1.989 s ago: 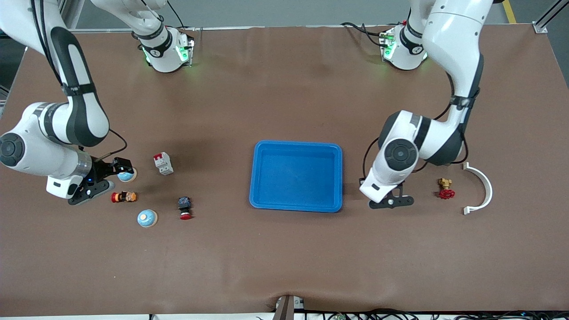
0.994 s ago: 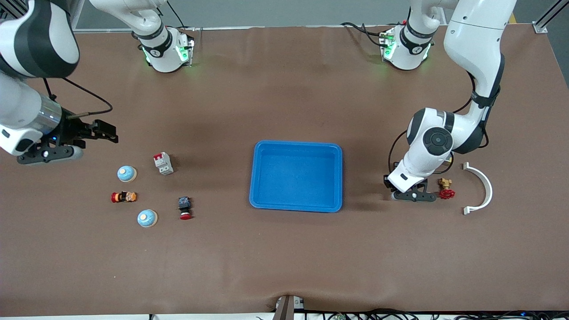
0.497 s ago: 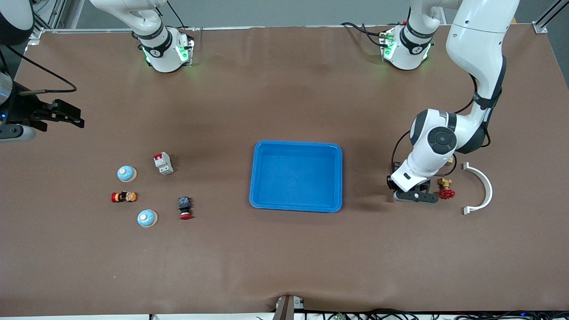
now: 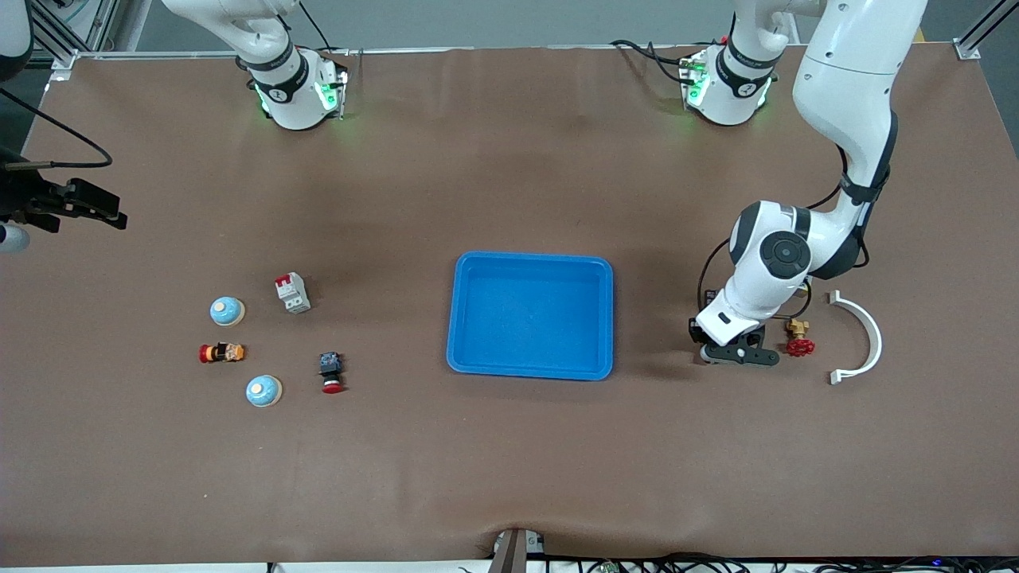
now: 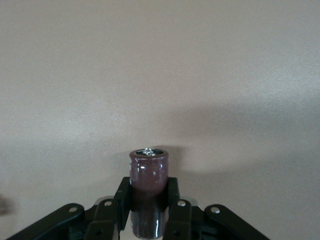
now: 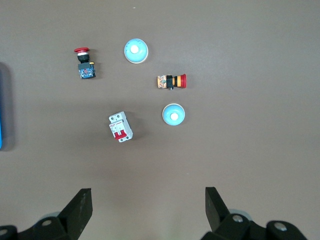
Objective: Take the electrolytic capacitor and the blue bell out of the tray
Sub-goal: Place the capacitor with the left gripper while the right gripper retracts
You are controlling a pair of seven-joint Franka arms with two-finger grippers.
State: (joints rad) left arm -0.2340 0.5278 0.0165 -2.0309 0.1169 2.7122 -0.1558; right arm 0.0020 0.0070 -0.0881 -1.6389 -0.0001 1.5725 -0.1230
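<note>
You are looking at a wide desk [image 4: 509,446] covered with a smooth brown mat, with a grey floor past its top edge. A shiny blue plastic tray [image 4: 531,370] with rounded corners sits in the middle of it.

Your left gripper [image 5: 149,220] is low over the desk, toward the left arm's end. Its black fingers [image 5: 123,197] are closed tight on the capacitor [image 5: 148,192], a dark red-brown can with a silver top, which stands up between them. Just beside the fingers are a small brass valve with a red wheel [image 4: 798,339] and a white curved plastic piece [image 4: 864,338].

Your right gripper [image 6: 149,207] is up high over the right arm's end, fingers [image 6: 80,210] spread wide with nothing in them. Under the gap between them lie two round blue bells [image 6: 174,114] [image 6: 135,51], a white breaker with red switches [image 6: 121,127], a red push button [image 6: 84,63] and an orange and red switch [image 6: 172,81].
</note>
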